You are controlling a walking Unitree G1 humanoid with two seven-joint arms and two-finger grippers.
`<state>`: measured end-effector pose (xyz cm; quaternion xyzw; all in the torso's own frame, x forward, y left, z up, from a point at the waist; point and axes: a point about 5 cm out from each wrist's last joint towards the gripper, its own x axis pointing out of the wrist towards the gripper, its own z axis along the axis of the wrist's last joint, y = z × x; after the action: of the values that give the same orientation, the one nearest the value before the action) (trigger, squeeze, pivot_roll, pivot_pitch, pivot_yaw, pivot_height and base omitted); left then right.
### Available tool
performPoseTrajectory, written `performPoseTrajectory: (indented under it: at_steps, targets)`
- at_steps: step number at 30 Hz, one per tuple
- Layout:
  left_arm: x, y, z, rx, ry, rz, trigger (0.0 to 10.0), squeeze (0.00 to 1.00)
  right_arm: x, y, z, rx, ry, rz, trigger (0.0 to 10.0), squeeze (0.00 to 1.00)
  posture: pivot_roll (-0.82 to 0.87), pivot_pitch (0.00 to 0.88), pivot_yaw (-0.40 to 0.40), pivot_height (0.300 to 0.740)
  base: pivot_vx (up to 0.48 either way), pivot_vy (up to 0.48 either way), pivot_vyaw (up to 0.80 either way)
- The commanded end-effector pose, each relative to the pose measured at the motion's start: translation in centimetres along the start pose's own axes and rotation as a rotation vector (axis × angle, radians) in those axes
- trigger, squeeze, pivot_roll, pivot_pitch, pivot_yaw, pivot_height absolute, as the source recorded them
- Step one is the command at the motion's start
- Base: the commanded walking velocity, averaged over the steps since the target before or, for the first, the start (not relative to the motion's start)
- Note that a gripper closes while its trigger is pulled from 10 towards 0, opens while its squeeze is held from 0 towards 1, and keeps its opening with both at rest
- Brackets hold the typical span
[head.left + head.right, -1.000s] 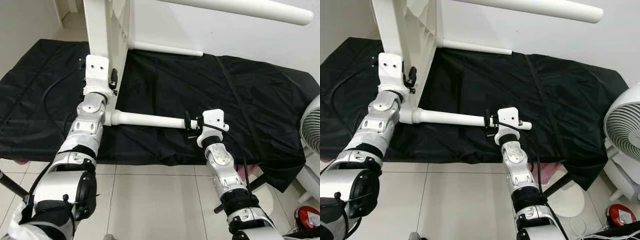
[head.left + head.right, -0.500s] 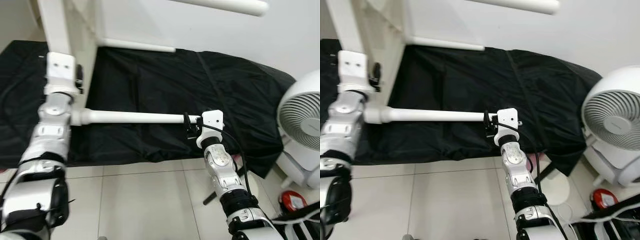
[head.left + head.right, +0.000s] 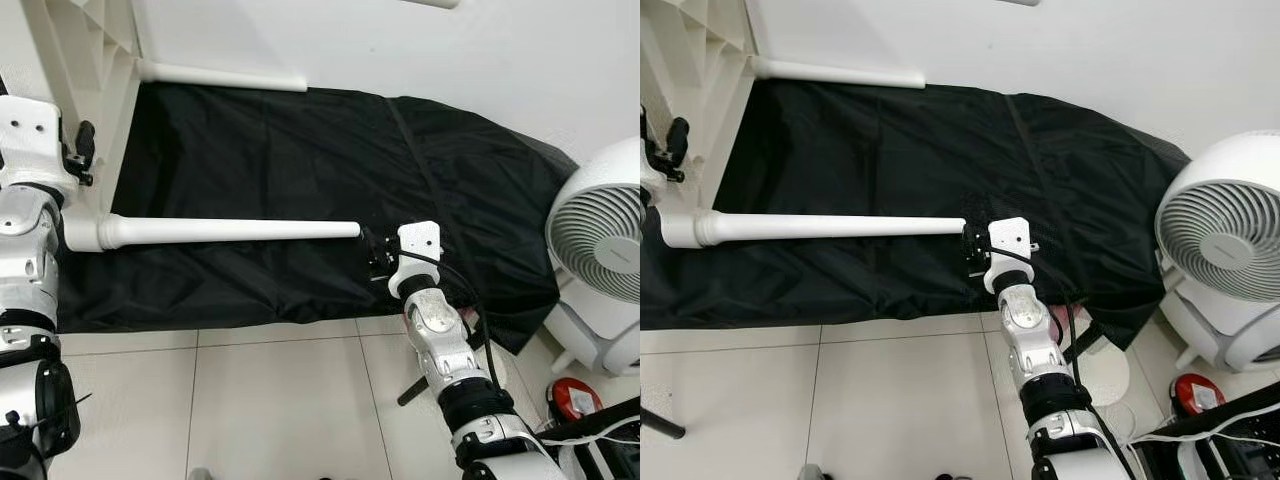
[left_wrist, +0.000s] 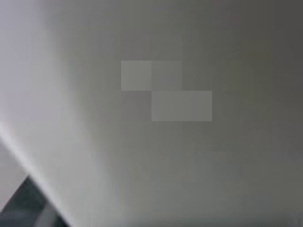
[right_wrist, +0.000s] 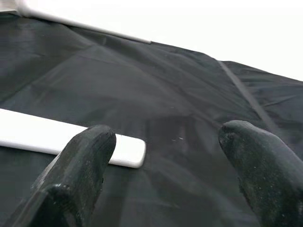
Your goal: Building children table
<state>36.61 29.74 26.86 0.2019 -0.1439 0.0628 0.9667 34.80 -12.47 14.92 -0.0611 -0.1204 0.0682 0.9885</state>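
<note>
The right gripper [image 5: 163,177], two long black fingers on a white wrist block at the end of a silver arm, hangs low over a wide black crinkled cloth sheet [image 3: 290,150] spread over a table top, with its fingers spread wide apart and nothing between them. The task's thing, a long round white table leg [image 3: 220,230], lies level just above that sheet with its free rounded tip immediately in front of the right gripper; in the right wrist view the tip ends just beside one black finger [image 5: 75,175] and well short of the other, so the leg is beside the open fingers rather than within them. From that tip the leg runs straight away from the right gripper toward the left gripper [image 3: 78,155], ending in a thicker collar close below it. The left gripper sits against the white panelled table frame [image 3: 85,50] that stands upright at the far side of the sheet; its wrist view is a blurred pale grey surface, so whether its fingers are closed on the frame cannot be told. On the opposite side of the right gripper from the leg, off the sheet on pale floor tiles [image 3: 270,410], stands a white round fan with a ribbed grille [image 3: 1225,240].
</note>
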Motion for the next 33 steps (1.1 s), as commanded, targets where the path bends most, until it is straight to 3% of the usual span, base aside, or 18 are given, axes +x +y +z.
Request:
performPoseTrajectory:
  at_steps: [1,4,5,6,15,18,24,25,27,30,33]
  targets:
    - [0.0,-0.4,0.3,0.031,-0.016,-0.032,10.0,1.0,-0.1,-0.2,-0.2,-0.006,0.008,-0.005,10.0,0.0,0.12,0.106,-0.067,0.74,0.0,0.0,0.0]
    - [-0.1,-0.7,0.1,0.061,0.003,-0.058,10.0,1.0,-0.2,-0.3,-0.3,-0.007,0.011,-0.008,10.0,0.0,0.11,0.108,-0.062,0.74,0.0,0.0,0.0]
    - [-0.1,-0.9,0.1,0.073,0.009,-0.071,10.0,0.71,-0.3,-0.3,-0.3,-0.007,0.012,-0.008,10.0,0.0,0.11,0.108,-0.062,0.74,0.0,0.0,0.0]
    - [-0.3,-1.0,0.0,0.079,0.011,-0.083,10.0,0.0,-0.3,-0.4,-0.4,-0.008,0.012,-0.01,10.0,0.0,0.11,0.108,-0.06,0.74,0.0,0.0,0.0]
    - [-1.1,-1.2,-0.3,0.077,0.008,-0.148,10.0,0.0,-0.4,-0.2,-0.5,-0.008,0.015,-0.003,10.0,0.0,0.13,0.107,-0.063,0.74,0.0,0.0,0.0]
    - [-2.0,-0.9,-0.2,0.122,0.014,-0.176,10.0,0.0,-0.3,-0.2,-0.4,-0.009,0.015,0.003,10.0,0.0,0.13,0.106,-0.065,0.74,0.0,0.0,0.0]
    - [-3.7,0.2,0.0,0.092,0.014,-0.147,10.0,0.0,-0.2,-0.2,-0.4,-0.01,0.014,0.012,10.0,0.0,0.13,0.101,-0.069,0.74,0.0,0.0,0.0]
    - [-4.7,0.2,0.7,0.107,0.009,-0.166,10.0,0.0,-0.3,-0.2,-0.4,-0.008,0.015,0.026,10.0,0.0,0.13,0.097,-0.077,0.74,0.0,0.0,0.0]
    - [-6.3,0.2,1.4,0.044,0.011,-0.168,10.0,0.0,-0.5,-0.2,-0.6,-0.008,0.023,0.039,10.0,0.0,0.15,0.092,-0.093,0.74,0.0,0.0,0.0]
    - [-7.1,0.0,1.5,0.032,0.017,-0.194,10.0,0.0,-0.7,-0.1,-0.8,-0.008,0.029,0.047,10.0,0.0,0.16,0.092,-0.104,0.74,0.0,0.0,0.0]
    - [-9.2,-1.9,1.0,0.001,0.041,-0.335,10.0,0.0,-0.8,0.2,-1.1,-0.009,0.044,0.079,10.0,0.0,0.18,0.086,-0.121,0.74,0.0,0.0,0.0]
